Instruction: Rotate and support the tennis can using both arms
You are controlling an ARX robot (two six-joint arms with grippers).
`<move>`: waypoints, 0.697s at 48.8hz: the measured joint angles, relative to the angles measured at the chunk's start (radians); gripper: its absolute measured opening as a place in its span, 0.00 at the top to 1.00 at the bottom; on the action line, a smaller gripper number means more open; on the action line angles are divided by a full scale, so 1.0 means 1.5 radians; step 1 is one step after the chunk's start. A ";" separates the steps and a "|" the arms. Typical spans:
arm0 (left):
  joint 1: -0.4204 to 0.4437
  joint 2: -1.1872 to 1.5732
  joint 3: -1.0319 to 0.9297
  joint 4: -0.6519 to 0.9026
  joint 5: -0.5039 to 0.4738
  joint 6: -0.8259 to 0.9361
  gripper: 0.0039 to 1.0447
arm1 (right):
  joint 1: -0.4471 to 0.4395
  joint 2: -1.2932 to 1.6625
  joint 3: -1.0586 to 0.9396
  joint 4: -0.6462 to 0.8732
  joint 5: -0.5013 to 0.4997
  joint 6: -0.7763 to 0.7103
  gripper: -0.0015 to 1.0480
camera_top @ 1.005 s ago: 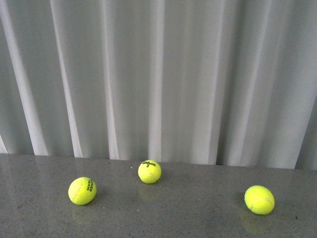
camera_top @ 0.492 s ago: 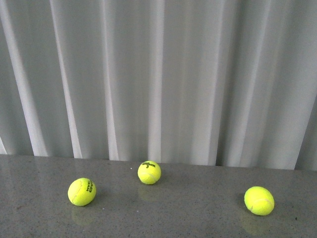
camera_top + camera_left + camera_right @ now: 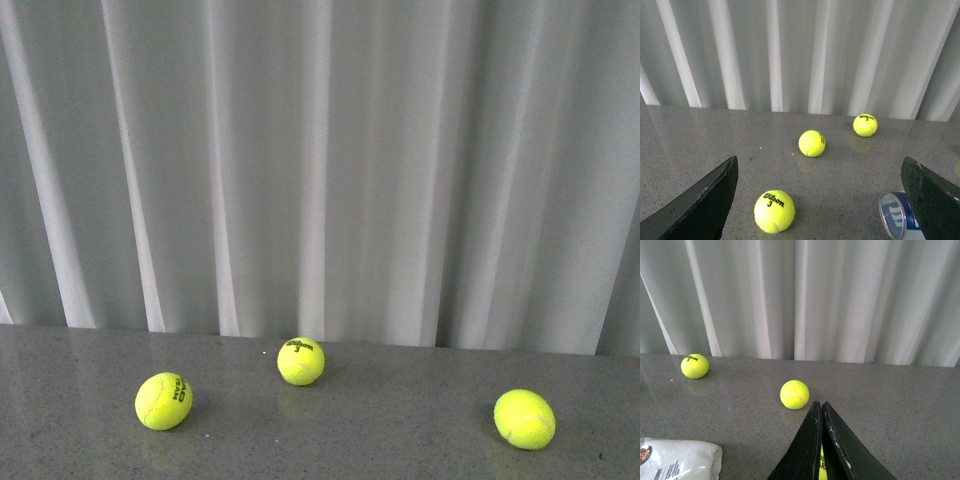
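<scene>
Both left fingers (image 3: 705, 200) standing apart, tennis can (image 3: 895, 222) lying beside one; right fingers (image 3: 810, 450) together. I'm judging can light, slippery; favouring mid-body hold.

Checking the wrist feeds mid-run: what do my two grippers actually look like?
The left gripper shows two matte black, wedge-shaped fingers with a rough, grainy surface. The right gripper has slim black fingers tapering to a point, their inner edges worn pale. No cables, markings or arm links show in any view.
</scene>
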 joint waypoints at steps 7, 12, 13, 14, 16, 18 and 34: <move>0.000 0.000 0.000 0.000 0.000 0.000 0.06 | 0.000 -0.071 0.000 -0.063 0.000 0.000 0.97; 0.000 0.000 0.000 0.000 0.000 0.000 0.06 | 0.000 -0.102 0.000 -0.095 0.000 0.000 0.97; 0.000 0.000 0.000 0.000 0.000 0.000 0.06 | 0.000 -0.111 0.000 -0.104 0.000 0.000 0.97; 0.000 0.000 0.000 0.000 0.000 0.000 0.06 | 0.000 -0.116 0.000 -0.109 0.000 0.000 0.97; 0.000 0.000 0.000 0.000 0.000 0.000 0.06 | 0.000 -0.133 0.000 -0.124 0.000 0.000 0.97; 0.000 0.000 0.000 0.000 0.000 0.000 0.06 | 0.000 -0.145 0.000 -0.136 0.000 0.000 0.97; 0.000 0.000 0.000 0.000 0.000 0.000 0.06 | 0.000 -0.229 0.000 -0.220 0.000 0.000 0.97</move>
